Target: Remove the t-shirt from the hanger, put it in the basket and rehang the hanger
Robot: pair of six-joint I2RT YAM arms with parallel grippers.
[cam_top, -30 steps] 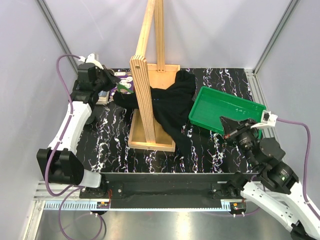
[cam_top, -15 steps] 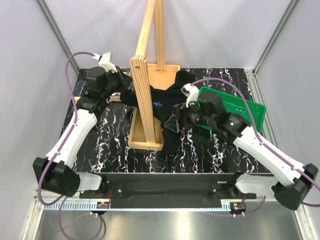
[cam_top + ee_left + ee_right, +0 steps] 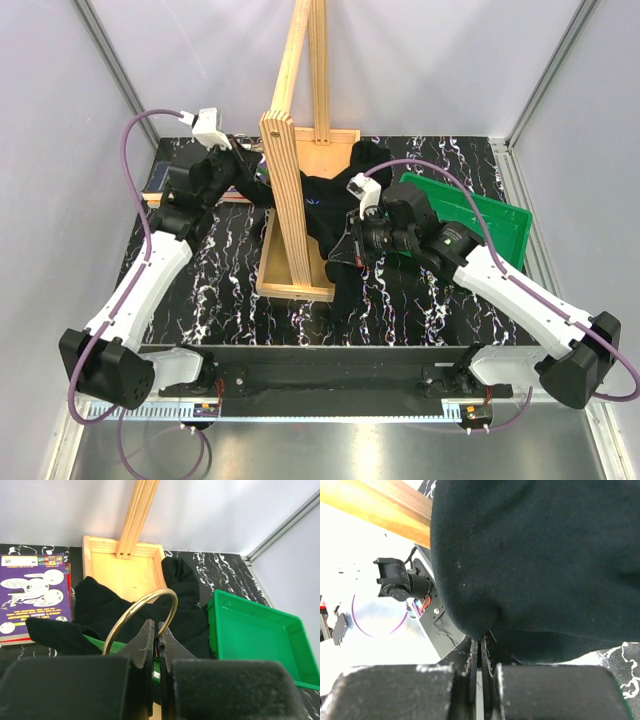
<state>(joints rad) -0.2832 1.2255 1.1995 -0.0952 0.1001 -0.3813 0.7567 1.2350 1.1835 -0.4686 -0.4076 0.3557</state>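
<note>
The black t-shirt [image 3: 338, 205] lies bunched around the foot of the wooden stand, and it fills the right wrist view [image 3: 535, 555]. In the left wrist view my left gripper [image 3: 156, 626] is shut on the metal hook [image 3: 136, 609] of the hanger, and a strip of the hanger's green arm [image 3: 97, 643] shows beneath the fabric [image 3: 100, 605]. From above, the left gripper [image 3: 246, 176] sits at the shirt's left end. My right gripper [image 3: 346, 249] is shut on a fold of the t-shirt at its near right side, with its jaws [image 3: 480, 641] pinching black cloth.
The tall pale wooden stand [image 3: 285, 170] rises from its tray-like base [image 3: 300, 270] between the two arms. A green tray [image 3: 485, 215] lies at the right, behind the right arm. A purple book [image 3: 32, 590] lies at the far left of the marbled table.
The right arm swung in from the near right corner to the shirt, opened and then shut on the cloth. The left gripper, still holding the hook, shifted slightly right.
</note>
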